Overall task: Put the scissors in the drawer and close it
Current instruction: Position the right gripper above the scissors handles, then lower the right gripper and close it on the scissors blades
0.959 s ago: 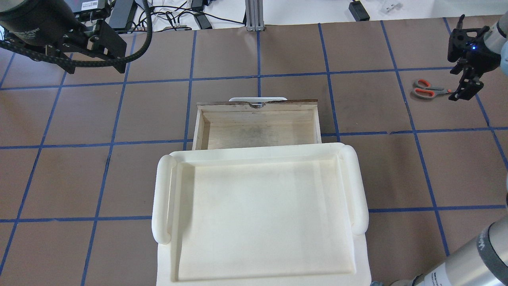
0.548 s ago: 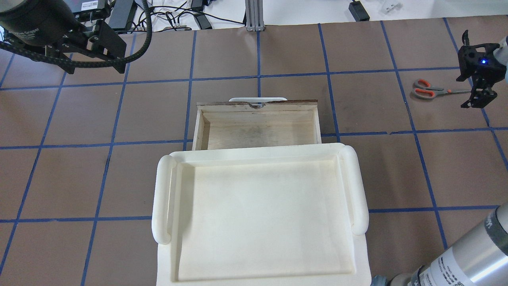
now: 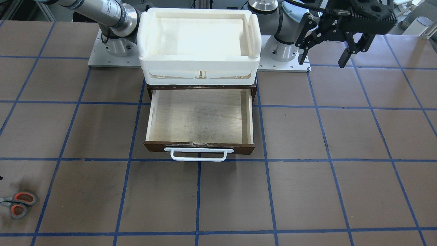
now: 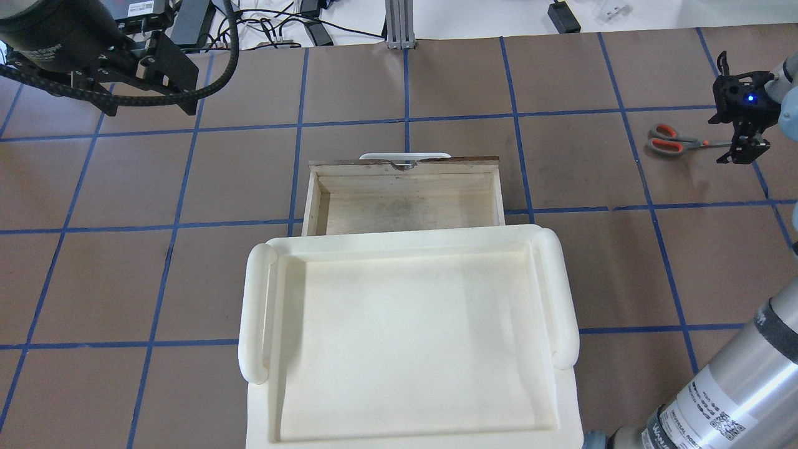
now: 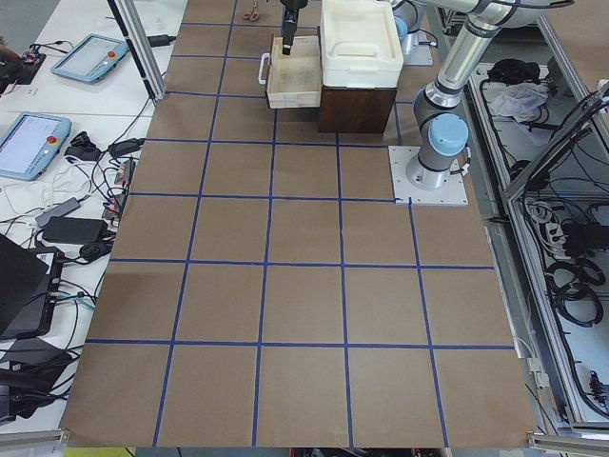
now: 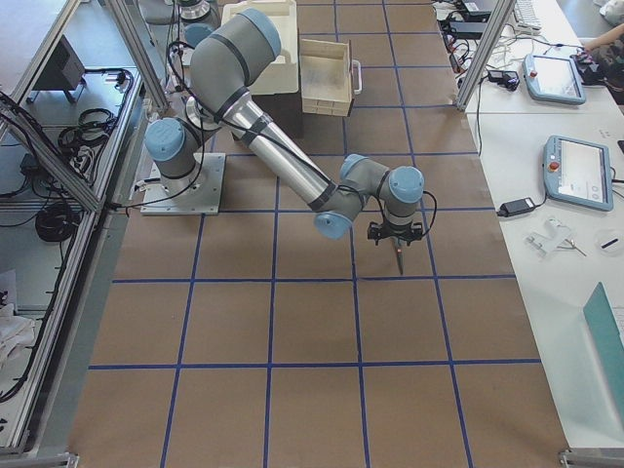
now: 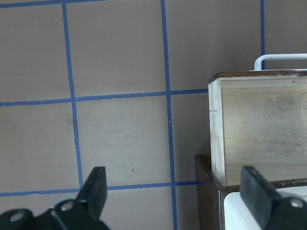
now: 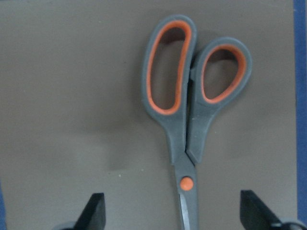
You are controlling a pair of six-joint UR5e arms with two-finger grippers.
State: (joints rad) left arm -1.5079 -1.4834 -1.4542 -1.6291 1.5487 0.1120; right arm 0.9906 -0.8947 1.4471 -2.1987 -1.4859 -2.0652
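Observation:
The scissors (image 4: 676, 141), grey with orange-lined loops, lie flat on the table at far right, blades pointing right; they also show in the front view (image 3: 18, 204). My right gripper (image 4: 742, 153) hangs over the blade end, open. In the right wrist view the scissors (image 8: 189, 120) run down between its two spread fingers (image 8: 94, 212). The drawer (image 4: 405, 202) is pulled open and empty, with its white handle (image 3: 198, 154) at the front. My left gripper (image 4: 149, 111) is open and empty, high at the far left, left of the drawer (image 7: 261, 129).
A white plastic tray (image 4: 257, 312) sits on top of the dark cabinet that holds the drawer. Blue tape lines grid the brown table. Cables and power bricks (image 4: 274, 25) lie beyond the far edge.
My right gripper has shifted a little to the right along the blades and turned. The scissors, the drawer and the left arm have not moved.

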